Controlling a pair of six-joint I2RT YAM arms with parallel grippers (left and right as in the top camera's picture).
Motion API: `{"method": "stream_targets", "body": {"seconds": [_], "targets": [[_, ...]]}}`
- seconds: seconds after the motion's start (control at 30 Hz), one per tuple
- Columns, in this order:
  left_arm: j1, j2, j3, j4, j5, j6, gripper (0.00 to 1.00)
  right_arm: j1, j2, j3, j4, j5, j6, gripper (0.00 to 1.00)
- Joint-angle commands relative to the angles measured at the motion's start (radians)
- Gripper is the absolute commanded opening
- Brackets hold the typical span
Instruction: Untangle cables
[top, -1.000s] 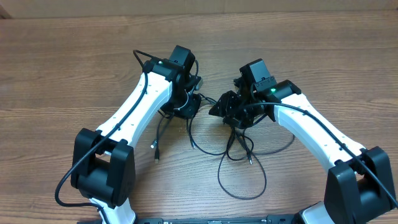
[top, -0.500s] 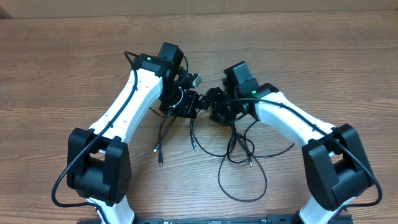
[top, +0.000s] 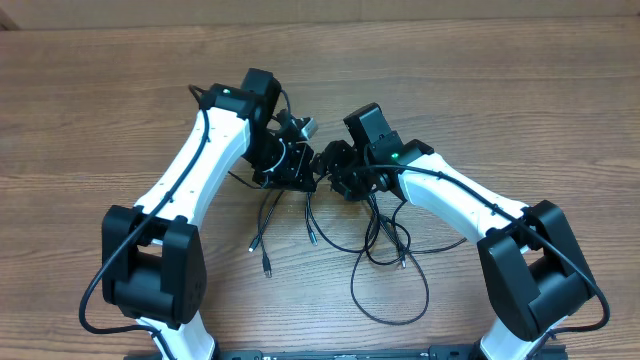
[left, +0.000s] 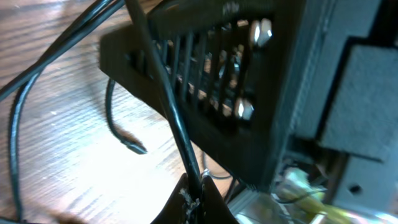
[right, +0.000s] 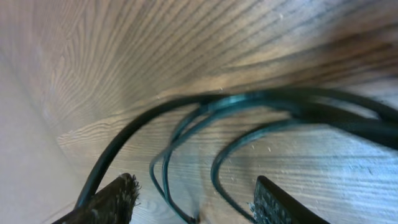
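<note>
Cables (top: 384, 240) sit dead centre of the overhead frame, a loose mess of thin black loops trailing from where the two arms meet down toward the lower middle, with a few plug ends (top: 266, 268) lying free on the wood surface (top: 520, 90). The left pincer (top: 300, 165) is clamped tight on one strand. In its wrist view the cord (left: 168, 106) runs diagonally down from the top and vanishes right into the closed tips (left: 194, 200) at the bottom edge, so it looks like the anchor, pinning that strand so the rest can be pulled off it. The right pincer (top: 335, 170) is nosed in just beside it, almost touching. Its wrist view shows the fingers spread apart at the bottom corners (right: 196, 199), with several strands (right: 261, 102) arcing across the middle of the frame beyond them. It's pretty blurry, but I'd say nothing is pinched there. My guess is it's lining up to grab one loop, and the risk is catching two at once.
</note>
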Motion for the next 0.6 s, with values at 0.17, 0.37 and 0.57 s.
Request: {"method": "stream_targets", "body": {"seconds": [0.17,0.37,0.57], "targets": [[0.032,-0.034,0.027,-0.021,0.199,0.015,0.04,0.012,0.012,-0.105,0.175,0.013,0.010,0.61],[0.032,-0.034,0.027,-0.019,0.245,0.015,0.04,0.012,0.012,-0.183,0.355,0.013,0.010,0.63],[0.030,-0.034,0.027,-0.016,0.244,0.015,0.04,0.042,0.012,-0.223,0.450,0.030,0.003,0.59]]}}
